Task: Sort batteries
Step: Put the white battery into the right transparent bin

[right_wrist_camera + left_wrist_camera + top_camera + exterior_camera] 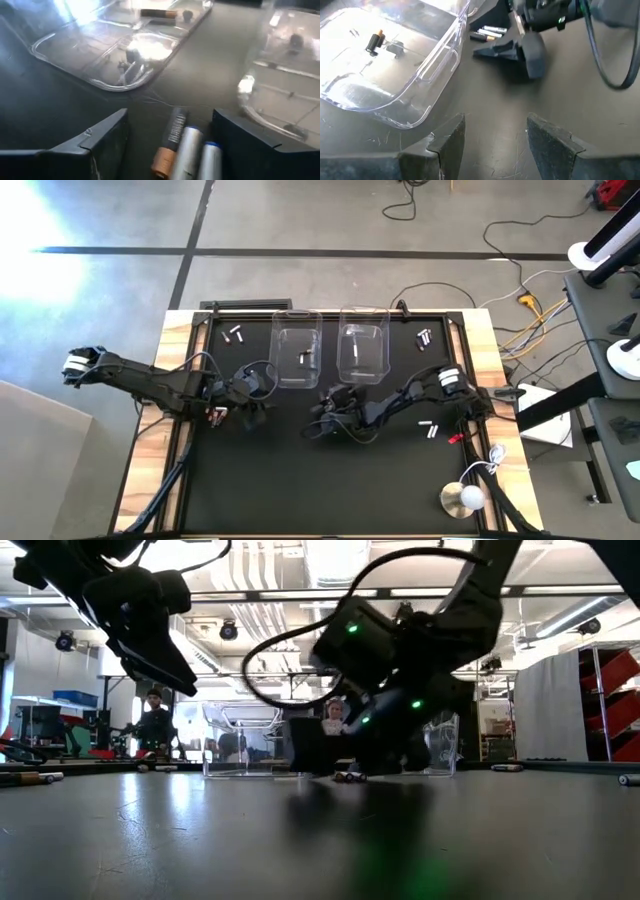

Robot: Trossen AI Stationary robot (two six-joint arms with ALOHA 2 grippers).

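Three small cylindrical batteries [186, 150], one dark with a copper end and two silvery-white, are lying side by side on the black table mat [60, 107], touching, between the spread dark fingers of the right gripper [170, 142], long axes pointing toward the two clear plastic bins [120, 55] beyond. The left gripper [492, 145] is hovering nearby, fingers apart, gripping nothing.
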